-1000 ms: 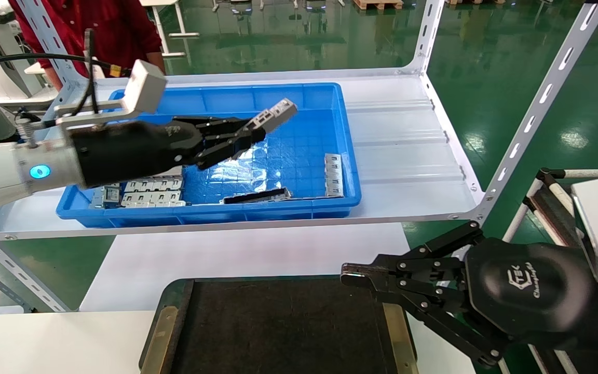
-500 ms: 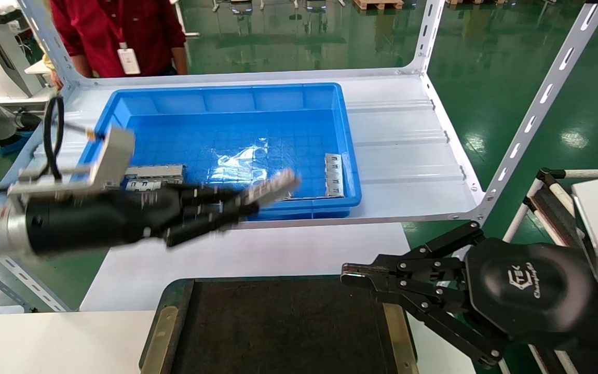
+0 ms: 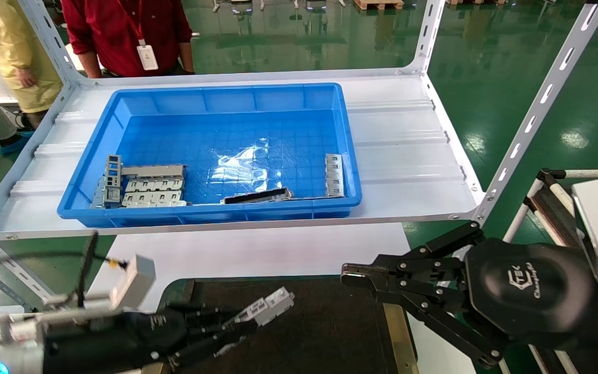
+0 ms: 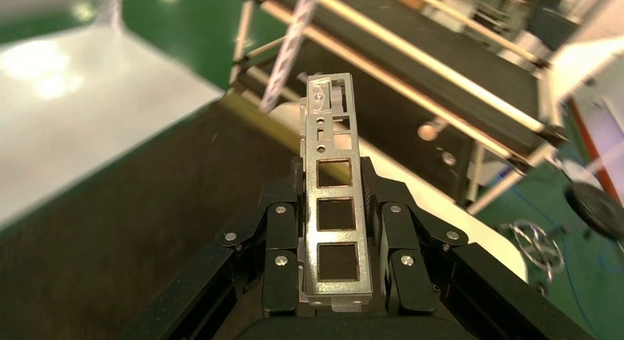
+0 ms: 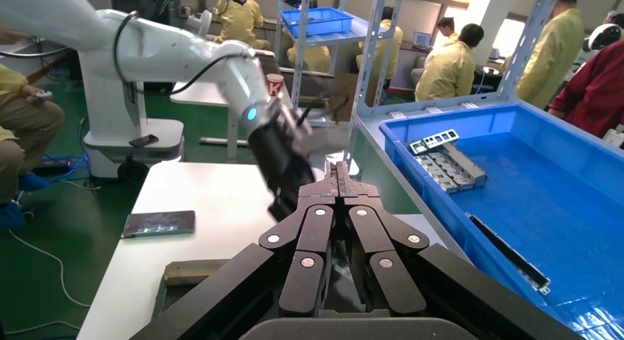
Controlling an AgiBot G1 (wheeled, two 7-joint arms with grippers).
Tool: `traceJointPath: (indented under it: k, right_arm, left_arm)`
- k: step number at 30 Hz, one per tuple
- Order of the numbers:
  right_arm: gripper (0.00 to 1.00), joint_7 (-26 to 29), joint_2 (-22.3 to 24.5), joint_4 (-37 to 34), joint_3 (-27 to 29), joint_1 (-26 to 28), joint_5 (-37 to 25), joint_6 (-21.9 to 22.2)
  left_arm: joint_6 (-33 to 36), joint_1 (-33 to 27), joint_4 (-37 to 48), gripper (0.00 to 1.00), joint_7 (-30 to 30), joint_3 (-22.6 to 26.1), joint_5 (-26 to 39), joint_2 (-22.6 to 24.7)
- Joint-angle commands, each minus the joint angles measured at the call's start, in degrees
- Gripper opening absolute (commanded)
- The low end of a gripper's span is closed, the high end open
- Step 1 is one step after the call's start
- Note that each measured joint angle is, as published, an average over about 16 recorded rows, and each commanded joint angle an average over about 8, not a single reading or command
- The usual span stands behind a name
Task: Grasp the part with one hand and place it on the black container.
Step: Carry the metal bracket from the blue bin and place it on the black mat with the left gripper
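Observation:
My left gripper (image 3: pixel 239 323) is shut on the part (image 3: pixel 267 306), a slim silver bracket with rectangular cut-outs. It holds the part well above the near left area of the black container (image 3: pixel 325 332), tip pointing right and slightly up. In the left wrist view the part (image 4: pixel 332 207) sits clamped between the two black fingers (image 4: pixel 283 229), above the container's dark surface (image 4: pixel 103 244). My right gripper (image 3: pixel 350 275) is shut and empty, parked over the container's far right edge; it also shows in the right wrist view (image 5: pixel 338 172).
A large blue bin (image 3: pixel 86 171) stands on the white shelf (image 3: pixel 408 156) beyond the container. It holds stacked grey slotted pieces (image 3: pixel 146 188), a dark flat strip (image 3: pixel 256 196) and another silver piece (image 3: pixel 333 174). Slanted shelf uprights (image 3: pixel 532 114) flank the space. People stand behind the shelf.
My left gripper has carried the part out of the blue bin, down and toward me, to well above the black container. The right arm has not moved.

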Motion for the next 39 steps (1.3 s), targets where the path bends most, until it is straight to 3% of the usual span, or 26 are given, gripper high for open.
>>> traceJointPath:
  k: [1, 10, 21, 29, 39]
  right_arm:
    - [0.0, 0.0, 0.0, 0.0, 0.0, 0.0, 0.0, 0.0]
    - [0.0, -0.01, 0.01, 0.0, -0.02, 0.01, 0.02, 0.01]
    - [0.0, -0.02, 0.02, 0.0, -0.04, 0.01, 0.03, 0.02]
    - [0.0, -0.03, 0.02, 0.0, -0.06, 0.01, 0.04, 0.03]
    - [0.0, -0.04, 0.03, 0.0, -0.08, 0.02, 0.05, 0.03]
  left_arm:
    - [-3.79, 4.01, -3.14, 0.0, -1.79, -0.11, -0.12, -0.53]
    - [-22.63, 14.65, -7.52, 0.0, -5.76, -0.13, 1.88, 3.87]
    - [-41.73, 16.91, -3.68, 0.0, -9.45, 0.32, 4.1, 14.89]
    - [-49.49, 16.78, 0.65, 0.0, -9.7, -0.79, 3.83, 20.23]
    - [-53.26, 16.73, 4.52, 0.0, -8.01, -2.65, 2.91, 24.16]
